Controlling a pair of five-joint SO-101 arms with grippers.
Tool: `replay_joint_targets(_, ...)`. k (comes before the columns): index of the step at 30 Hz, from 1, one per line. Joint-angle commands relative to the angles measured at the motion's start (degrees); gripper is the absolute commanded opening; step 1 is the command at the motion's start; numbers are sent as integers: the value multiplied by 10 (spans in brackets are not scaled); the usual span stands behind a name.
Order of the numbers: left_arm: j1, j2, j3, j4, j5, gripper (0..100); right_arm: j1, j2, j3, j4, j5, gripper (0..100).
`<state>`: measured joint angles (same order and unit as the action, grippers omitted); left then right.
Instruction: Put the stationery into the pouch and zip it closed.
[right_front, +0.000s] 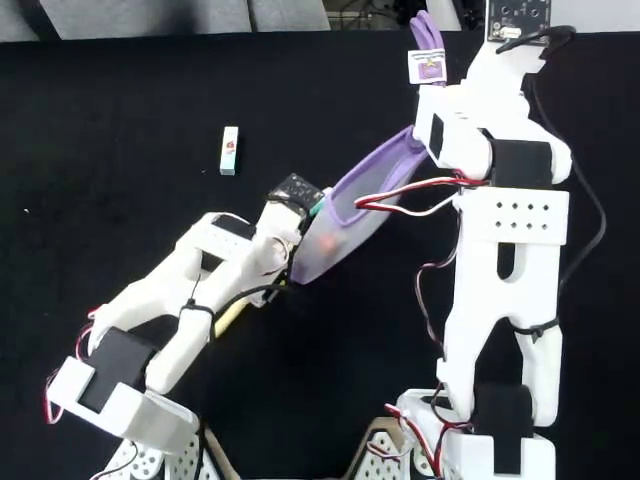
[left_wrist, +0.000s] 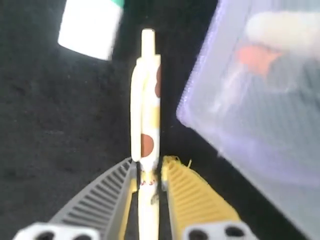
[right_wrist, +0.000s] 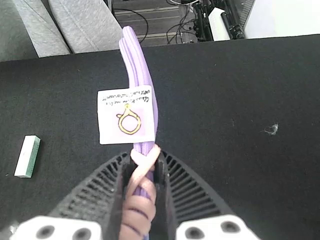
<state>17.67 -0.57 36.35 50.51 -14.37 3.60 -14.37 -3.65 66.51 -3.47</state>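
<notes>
Left gripper (left_wrist: 149, 165): ribbed jaws clenched on a cream pen (left_wrist: 146, 100) with brown spots, held just beside the translucent lilac pouch (left_wrist: 250, 110) and not yet inside; probably best done by steering the tip over the open rim before letting go. Right gripper (right_wrist: 142, 167): clamped on the pouch's end by its paper tag (right_wrist: 125, 116), a hold that should keep the mouth raised. Surface: black table cover (right_front: 120, 100), white-and-green eraser (right_front: 230, 150) lying well apart; behind, grey cushions (right_wrist: 75, 25) and cables (right_wrist: 150, 20).
</notes>
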Motion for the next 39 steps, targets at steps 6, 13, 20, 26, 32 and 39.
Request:
replay_joint_targets(6,-137,-244,-43,-77,84,29,-10,-1,-15,-2,5,11)
replay_joint_targets(13,-114,-423,-27,-249,196,29,-10,0,-15,-2,5,11)
replay_joint_targets(20,-34,-515,87,-515,213,29,-11,2,-14,-4,5,11)
replay_joint_targets(26,10,-540,168,-683,195,29,-11,2,-13,-4,5,11)
replay_joint_targets(32,47,-542,176,-709,167,29,-23,3,-13,-4,17,11)
replay_joint_targets(39,129,-639,197,-662,164,29,-24,3,-13,-4,20,11)
